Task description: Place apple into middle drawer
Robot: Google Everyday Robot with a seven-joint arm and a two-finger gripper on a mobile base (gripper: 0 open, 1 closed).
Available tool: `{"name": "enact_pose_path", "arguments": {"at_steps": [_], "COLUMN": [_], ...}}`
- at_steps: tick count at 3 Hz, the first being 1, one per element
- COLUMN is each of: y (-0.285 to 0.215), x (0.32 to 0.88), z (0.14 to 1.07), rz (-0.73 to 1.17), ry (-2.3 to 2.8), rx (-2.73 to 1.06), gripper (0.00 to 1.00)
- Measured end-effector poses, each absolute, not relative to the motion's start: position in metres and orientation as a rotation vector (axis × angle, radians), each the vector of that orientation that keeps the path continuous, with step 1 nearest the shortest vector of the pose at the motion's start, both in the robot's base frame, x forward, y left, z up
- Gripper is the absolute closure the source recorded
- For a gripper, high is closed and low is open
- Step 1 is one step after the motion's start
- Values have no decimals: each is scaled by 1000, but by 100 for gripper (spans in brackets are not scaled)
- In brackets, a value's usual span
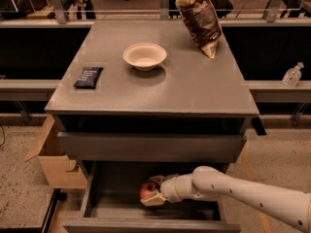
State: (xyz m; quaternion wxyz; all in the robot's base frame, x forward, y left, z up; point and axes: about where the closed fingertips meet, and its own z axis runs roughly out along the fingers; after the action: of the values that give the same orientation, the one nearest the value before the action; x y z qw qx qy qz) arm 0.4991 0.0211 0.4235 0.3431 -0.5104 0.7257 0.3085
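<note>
The red apple [146, 190] with yellowish patches is inside the open middle drawer [109, 205], low in the camera view, just above the drawer floor. My gripper [153, 194] reaches into the drawer from the right on the white arm and is shut on the apple, with a pale finger under it and the apple at its left end. The drawer is pulled out, and its front edge [146, 225] shows at the bottom of the view.
Above the open drawer is a drawer with a tall flat front panel [150, 147]. On the cabinet top stand a pale bowl [144, 56], a brown chip bag [199, 18] and a dark packet [88, 77]. A cardboard box [51, 159] sits left of the cabinet, and a sanitizer bottle [293, 75] at the right.
</note>
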Motion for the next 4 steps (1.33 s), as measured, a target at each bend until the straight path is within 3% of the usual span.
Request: {"name": "enact_pose_path", "arguments": {"at_steps": [2,3,4], "y": [33,34,35], "x": [514,514,514], "z": [393,391,390], "rz": [758,756,759], "ry": [1887,1888,1887], "rx": [-1319,-1317,-1319], "gripper": [100,88,66]}}
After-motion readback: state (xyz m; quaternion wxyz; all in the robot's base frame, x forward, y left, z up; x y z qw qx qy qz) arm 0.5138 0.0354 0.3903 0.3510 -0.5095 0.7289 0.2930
